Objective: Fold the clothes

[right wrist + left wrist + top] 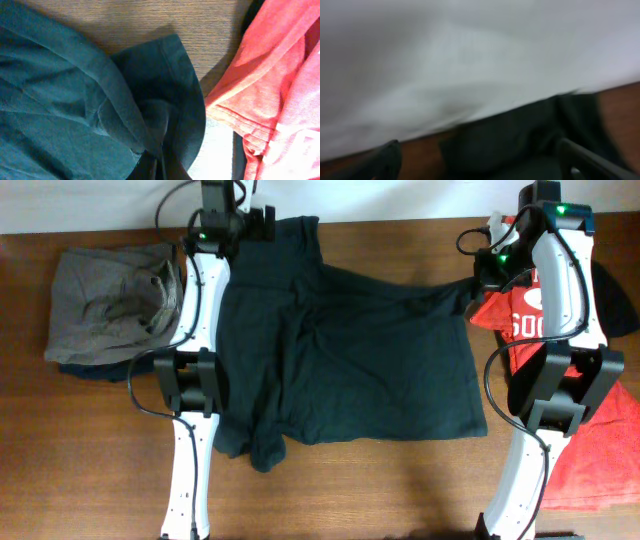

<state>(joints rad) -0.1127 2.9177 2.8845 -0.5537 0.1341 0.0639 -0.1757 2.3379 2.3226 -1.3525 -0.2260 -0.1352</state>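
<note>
- The black shirt (pixel 370 360) lies spread over the middle of the surface (pixel 400 490); it is a soft, matt knit, roughly oblong; long creases run through its left half, and its near-left corner ends in a rumpled lobe.
- The surface is smooth brown wood grain; a white wall (pixel 400 200) runs along its far side.
- The right end effector (pixel 482 278) is pressed together, pinching the black shirt's far-right corner; the cloth is drawn out to a point there; in the right wrist view it gathers into deep folds, and a stitched hem curves round them.
- The left end effector (pixel 262 222) is spread wide over the shirt's far-left edge and holds nothing; whether it touches the cloth cannot be told.
- The left wrist view is badly blurred; the fingers (pixel 387 160) show only as dark shapes at the lower corners, with dark cloth between them.
- The red shirt (pixel 600 455) lies at the right, a thin jersey with a ribbed hem; it lies just beside the pinched corner; the right arm (pixel 560 290) covers much of it, and the picture's right edge cuts it off.
- A grey piece (pixel 100 300) sits crumpled at the far left; a navy piece (pixel 85 370) shows only as a rim beneath it.
- A black piece (pixel 615 295) peeps out at the right, mostly hidden.
- White block letters on the red shirt read "SO"; the arm hides the rest.
</note>
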